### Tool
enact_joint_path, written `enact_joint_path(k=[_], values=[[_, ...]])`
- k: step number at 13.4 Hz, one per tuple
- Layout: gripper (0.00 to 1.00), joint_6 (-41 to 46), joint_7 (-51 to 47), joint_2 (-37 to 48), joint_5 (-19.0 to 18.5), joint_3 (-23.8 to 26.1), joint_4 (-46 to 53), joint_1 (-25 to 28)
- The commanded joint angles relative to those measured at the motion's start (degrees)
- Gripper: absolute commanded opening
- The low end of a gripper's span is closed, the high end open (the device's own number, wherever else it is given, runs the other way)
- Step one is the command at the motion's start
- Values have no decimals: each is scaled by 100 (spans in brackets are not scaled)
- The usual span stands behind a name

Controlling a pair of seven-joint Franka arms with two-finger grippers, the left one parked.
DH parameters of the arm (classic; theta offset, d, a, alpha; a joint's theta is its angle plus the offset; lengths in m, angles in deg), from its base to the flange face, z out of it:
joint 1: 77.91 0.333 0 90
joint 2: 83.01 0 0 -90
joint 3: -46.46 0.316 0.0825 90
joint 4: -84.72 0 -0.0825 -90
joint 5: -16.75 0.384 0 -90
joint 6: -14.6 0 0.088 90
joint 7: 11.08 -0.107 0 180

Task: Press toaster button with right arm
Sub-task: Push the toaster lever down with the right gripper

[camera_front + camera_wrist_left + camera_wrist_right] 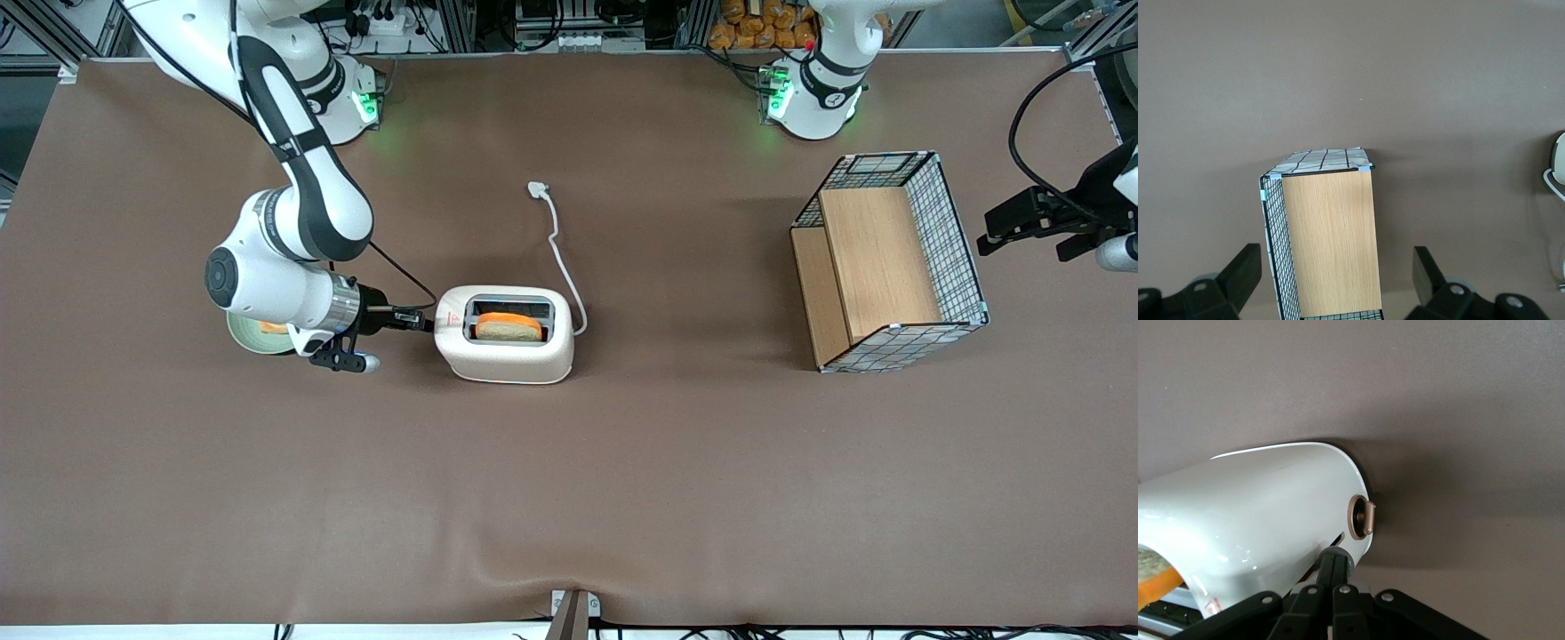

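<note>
The cream-white toaster lies mid-table with a slice of bread in its top slot. Its white cord runs away from the front camera to a loose plug. The right arm reaches in pointing steeply down from the working arm's end. Its gripper is shut, tips against the toaster's end face. In the right wrist view the shut gripper touches the small pale-grey toaster button at the end face of the toaster. A brownish round dial sits beside the button.
A greenish plate with something orange lies under the arm's wrist. A wire crate with wooden boards stands toward the parked arm's end; it also shows in the left wrist view.
</note>
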Motion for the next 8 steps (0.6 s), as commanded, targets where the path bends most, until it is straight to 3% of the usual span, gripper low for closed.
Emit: enact_joint_path(k=[1, 8], values=[[0, -303, 223, -144, 169, -35, -64, 97], [0, -585, 346, -259, 177, -26, -179, 194]])
